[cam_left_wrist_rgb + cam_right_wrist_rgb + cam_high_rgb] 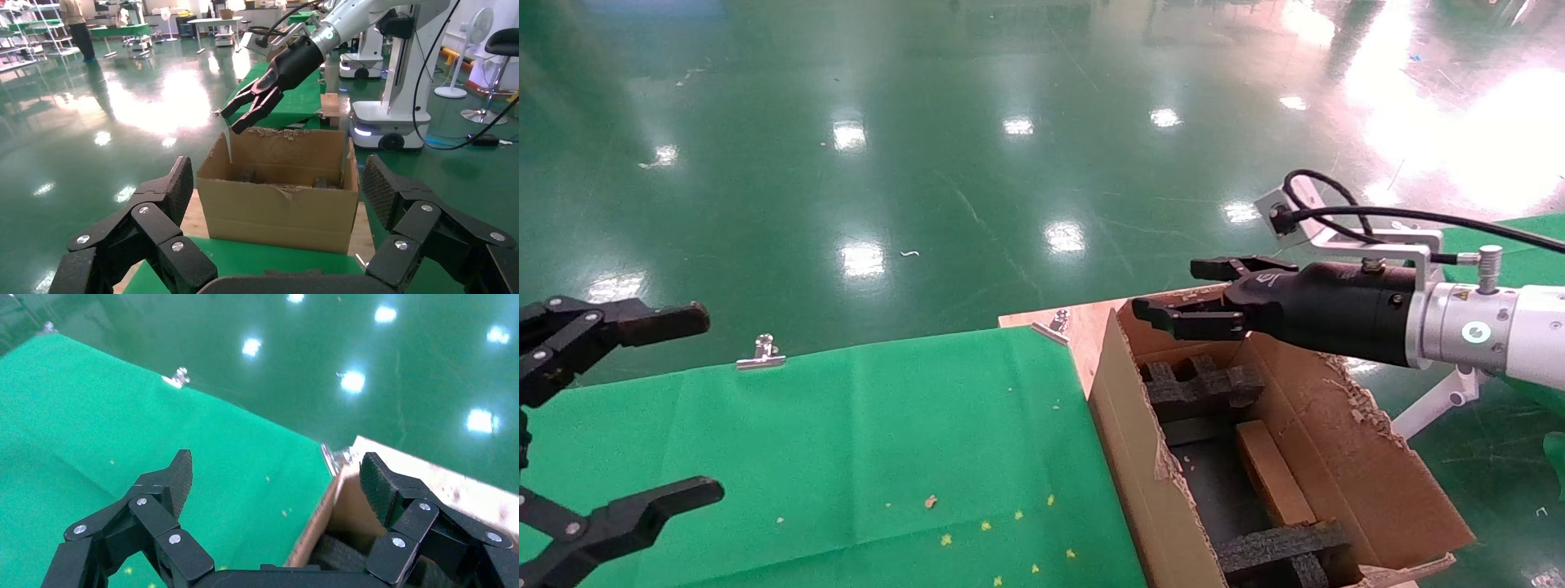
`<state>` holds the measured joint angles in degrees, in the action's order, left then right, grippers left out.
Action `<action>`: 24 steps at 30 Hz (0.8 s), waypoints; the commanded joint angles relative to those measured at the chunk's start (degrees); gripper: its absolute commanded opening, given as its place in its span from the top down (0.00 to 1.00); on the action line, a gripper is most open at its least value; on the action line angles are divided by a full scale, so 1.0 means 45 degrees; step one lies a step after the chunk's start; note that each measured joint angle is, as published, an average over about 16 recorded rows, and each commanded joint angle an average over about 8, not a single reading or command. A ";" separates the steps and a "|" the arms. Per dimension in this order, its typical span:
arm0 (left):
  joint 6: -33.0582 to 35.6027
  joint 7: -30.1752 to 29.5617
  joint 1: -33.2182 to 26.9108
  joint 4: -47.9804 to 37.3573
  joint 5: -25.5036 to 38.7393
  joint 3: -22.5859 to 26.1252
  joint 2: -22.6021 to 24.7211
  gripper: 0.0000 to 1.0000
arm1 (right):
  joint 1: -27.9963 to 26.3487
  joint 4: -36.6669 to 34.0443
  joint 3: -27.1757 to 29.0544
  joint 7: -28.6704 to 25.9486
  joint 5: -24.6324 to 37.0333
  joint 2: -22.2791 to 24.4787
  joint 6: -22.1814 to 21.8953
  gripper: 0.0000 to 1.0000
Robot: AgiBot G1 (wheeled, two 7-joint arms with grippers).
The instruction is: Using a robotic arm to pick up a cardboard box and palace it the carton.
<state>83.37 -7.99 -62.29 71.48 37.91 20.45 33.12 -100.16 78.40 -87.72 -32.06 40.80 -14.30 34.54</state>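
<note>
The carton's [1369,482] near end is cut off by the head view's edge; its interior is partly shadowed. The right gripper [1201,296] is held above the carton's far end, fingers spread apart, nothing gripped or touched. The cardboard box [1272,474] is seen lying inside the carton, plain brown, between black foam inserts [1201,384]. The left gripper [658,408] is parked wide apart over the green cloth [887,425].
</note>
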 commanded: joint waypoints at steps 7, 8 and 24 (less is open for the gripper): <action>0.0000 0.0001 0.0001 -0.0001 -0.0002 0.0000 -0.0002 0.00 | 0.0320 -0.0026 0.0659 0.0203 -0.0128 -0.0155 0.0564 0.00; 0.0000 0.0001 0.0001 -0.0001 -0.0002 0.0000 -0.0002 0.00 | 0.0438 -0.0041 0.0878 0.0268 -0.0123 -0.0219 0.0719 0.00; 0.0000 0.0001 0.0000 -0.0001 -0.0003 0.0001 -0.0002 0.00 | 0.2879 -0.0350 0.5394 0.1608 -0.0015 -0.1534 0.3913 0.00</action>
<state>83.37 -7.99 -62.29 71.48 37.90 20.45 33.11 -87.20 76.82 -63.45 -24.83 40.73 -21.20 52.14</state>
